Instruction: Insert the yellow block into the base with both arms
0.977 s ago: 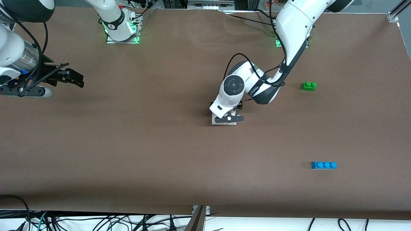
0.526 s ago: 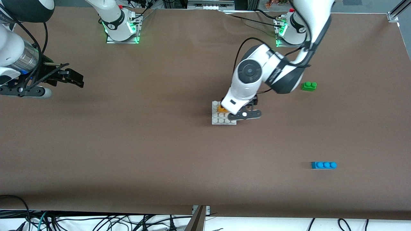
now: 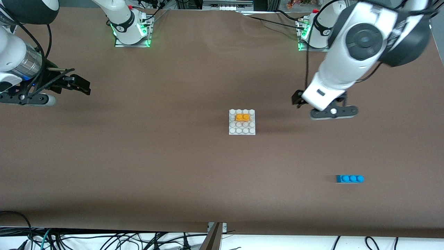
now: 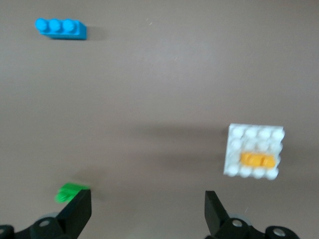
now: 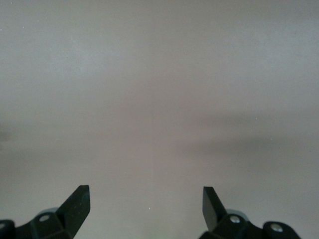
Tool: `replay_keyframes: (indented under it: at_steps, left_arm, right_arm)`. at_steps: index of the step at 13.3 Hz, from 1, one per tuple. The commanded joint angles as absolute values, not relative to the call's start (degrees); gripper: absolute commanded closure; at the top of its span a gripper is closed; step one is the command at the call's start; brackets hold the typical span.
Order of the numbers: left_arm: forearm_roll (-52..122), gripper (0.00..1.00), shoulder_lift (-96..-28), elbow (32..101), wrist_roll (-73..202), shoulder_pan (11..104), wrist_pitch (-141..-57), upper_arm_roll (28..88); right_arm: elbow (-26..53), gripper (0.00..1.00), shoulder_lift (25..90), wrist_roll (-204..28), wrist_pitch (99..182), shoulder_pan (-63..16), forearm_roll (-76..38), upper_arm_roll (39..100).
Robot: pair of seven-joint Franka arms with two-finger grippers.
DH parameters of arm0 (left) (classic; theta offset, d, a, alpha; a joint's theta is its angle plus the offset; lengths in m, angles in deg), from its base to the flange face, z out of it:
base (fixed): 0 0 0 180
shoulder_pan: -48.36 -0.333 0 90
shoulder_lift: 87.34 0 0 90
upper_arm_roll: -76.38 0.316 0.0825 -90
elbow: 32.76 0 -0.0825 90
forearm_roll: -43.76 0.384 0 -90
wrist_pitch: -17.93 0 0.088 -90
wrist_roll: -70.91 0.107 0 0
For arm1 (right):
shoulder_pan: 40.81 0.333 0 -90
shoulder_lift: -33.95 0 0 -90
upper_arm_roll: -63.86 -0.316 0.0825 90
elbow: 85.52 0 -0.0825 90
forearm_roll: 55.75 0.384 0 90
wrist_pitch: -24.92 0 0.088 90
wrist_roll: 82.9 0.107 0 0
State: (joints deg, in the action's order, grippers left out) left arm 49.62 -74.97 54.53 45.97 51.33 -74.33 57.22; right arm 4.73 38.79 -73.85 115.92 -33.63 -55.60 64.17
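Nearest the front camera, toward the left arm's end of the brown matte bench [image 3: 138, 166], lies a long blue plastic brick with three round studs [image 3: 349, 178], glossy and hard-edged. Farther off, mid-bench, sits the flat white square plastic base with its grid of round studs [image 3: 241, 129], and on its second row from the farther edge rests the small orange-yellow plastic block with two studs [image 3: 242, 117], apparently seated level, so the task looks done. A small green plastic brick [image 4: 70, 192] shows in the left wrist view just beside the left tool [image 4: 145, 211], whose black fingers stand wide apart, holding nothing, over bare bench clear of the base. Over the right arm's end, the right tool [image 5: 145, 204] waits, spread open and empty.

The risks I judge are slight: a low sweep of the left arm could knock the light green brick, and if the yellow block is only half pressed, a nudge to the smooth, unfixed base could slide it or pop the block loose.
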Motion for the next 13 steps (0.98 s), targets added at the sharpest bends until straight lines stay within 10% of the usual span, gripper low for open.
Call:
replay_keyframes:
  at_steps: [1,5,13]
  left_arm:
    - [47.1,0.00,-78.1,53.1,54.5,47.3,-70.4,57.7]
    - [40.1,0.00,-85.6,62.0,68.8,47.9,-75.5,70.2]
    - [43.3,0.00,-89.8,69.8,68.4,52.0,-82.1,75.0]
  right_arm:
    - [3.8,0.00,39.0,-76.0,117.2,-33.9,-54.8,63.9]
    - [3.8,0.00,39.0,-76.7,117.2,-33.9,-54.8,64.0]
    - [4.1,0.00,38.9,-76.7,116.5,-33.9,-54.8,64.5]
